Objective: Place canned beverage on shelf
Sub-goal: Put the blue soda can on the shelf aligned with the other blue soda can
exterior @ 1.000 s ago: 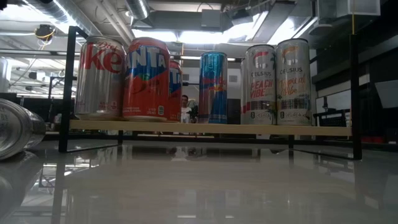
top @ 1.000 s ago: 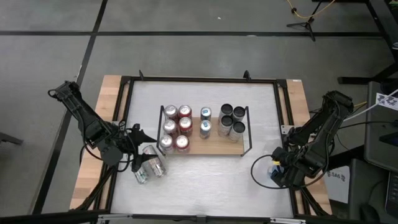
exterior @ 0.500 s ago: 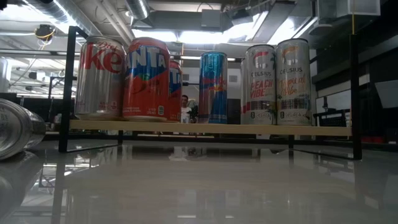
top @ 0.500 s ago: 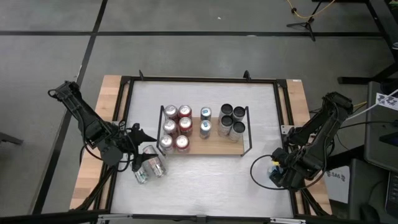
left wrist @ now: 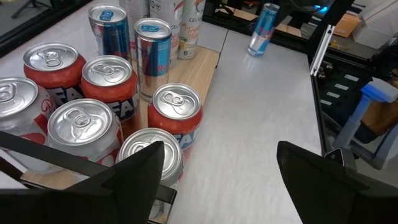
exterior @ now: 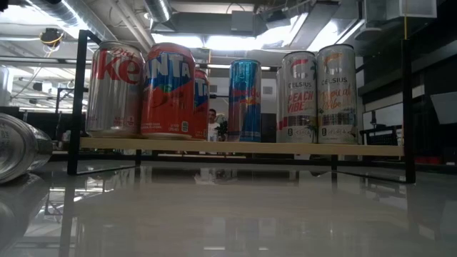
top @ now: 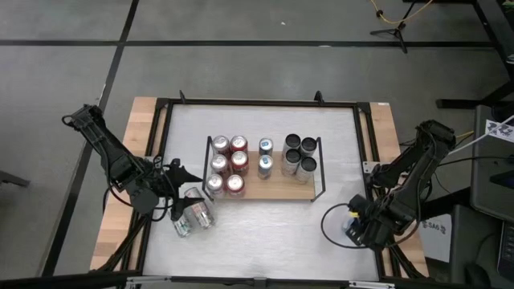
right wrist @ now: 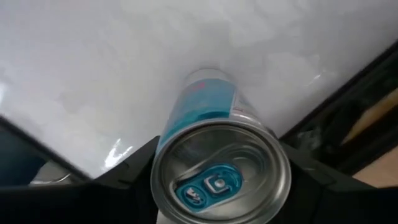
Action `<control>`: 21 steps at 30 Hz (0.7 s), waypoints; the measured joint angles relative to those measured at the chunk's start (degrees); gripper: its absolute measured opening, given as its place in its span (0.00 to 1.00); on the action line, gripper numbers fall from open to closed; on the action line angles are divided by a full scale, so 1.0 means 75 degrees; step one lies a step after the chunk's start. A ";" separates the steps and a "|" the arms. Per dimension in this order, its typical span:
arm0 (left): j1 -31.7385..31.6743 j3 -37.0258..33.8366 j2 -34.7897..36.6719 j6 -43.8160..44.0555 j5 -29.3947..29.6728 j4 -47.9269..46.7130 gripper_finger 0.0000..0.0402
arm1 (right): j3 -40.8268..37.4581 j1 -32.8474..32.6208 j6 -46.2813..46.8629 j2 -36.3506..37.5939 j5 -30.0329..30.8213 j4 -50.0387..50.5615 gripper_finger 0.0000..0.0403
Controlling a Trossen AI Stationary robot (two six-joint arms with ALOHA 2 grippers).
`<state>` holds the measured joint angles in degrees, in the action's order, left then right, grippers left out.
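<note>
The right gripper (top: pixel 354 227) sits low over the tabletop (top: pixel 265 241) near its front right corner, with a slim blue can (right wrist: pixel 214 158) between its two dark fingers (right wrist: pixel 124 177). In the right wrist view the can's silver lid, with a blue pull tab, faces the camera, and one finger shows on each side of the can just below the rim. The fingers are partly open and close against the can's sides; whether they press it firmly cannot be told. The can stands upright on the white surface, its long axis vertical, lid up and base down. In the left wrist view the same can (left wrist: pixel 261 28) appears far off, standing near the table's black frame, well apart from the shelf.

The shelf (top: pixel 277 189) lies at the middle of the tabletop, its long side parallel to the front edge. On its left part stand red and silver cans (top: pixel 228 164) in two columns, two slim blue cans (top: pixel 265 156) stand in the middle, and four tall silver cans (top: pixel 299 155) stand at its right end. All are upright. A strip of bare board runs along its front edge.

The left gripper (top: pixel 178 191) waits near the shelf's front left corner, its fingers wide apart and holding nothing. Two silver cans (top: pixel 193 215) lie on their sides on the tabletop just in front of it.
</note>
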<state>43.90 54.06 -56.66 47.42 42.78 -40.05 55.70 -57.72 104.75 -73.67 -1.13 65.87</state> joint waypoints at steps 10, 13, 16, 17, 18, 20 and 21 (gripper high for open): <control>0.0000 0.0000 0.0000 0.0000 0.0003 0.0000 0.76 | 0.0250 0.0403 -0.0334 -0.0013 0.0026 -0.1403 0.59; 0.0000 0.0000 0.0000 0.0000 0.0006 0.0000 0.76 | 0.0296 0.0808 -0.0853 -0.0012 0.0137 -0.2037 0.56; 0.0000 0.0000 0.0000 0.0000 0.0021 0.0000 0.76 | 0.0343 0.1226 -0.1583 -0.0012 0.0338 -0.2890 0.56; 0.0000 0.0000 -0.0002 0.0000 0.0023 0.0000 0.76 | 0.0347 0.1371 -0.1842 -0.0012 0.0352 -0.3158 0.56; 0.0000 0.0000 0.0000 0.0000 0.0023 0.0000 0.76 | 0.0347 0.1511 -0.2073 -0.0012 0.0388 -0.3457 0.57; 0.0000 0.0000 0.0000 0.0000 0.0026 0.0000 0.76 | 0.0350 0.1788 -0.2501 -0.0034 0.0437 -0.4060 0.59; 0.0000 -0.0003 0.0000 0.0000 0.0026 0.0000 0.76 | 0.0350 0.1915 -0.2723 -0.0062 0.0431 -0.4302 0.59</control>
<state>43.90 54.04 -56.67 47.42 42.98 -40.05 58.33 -43.36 84.33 -74.14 2.11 33.61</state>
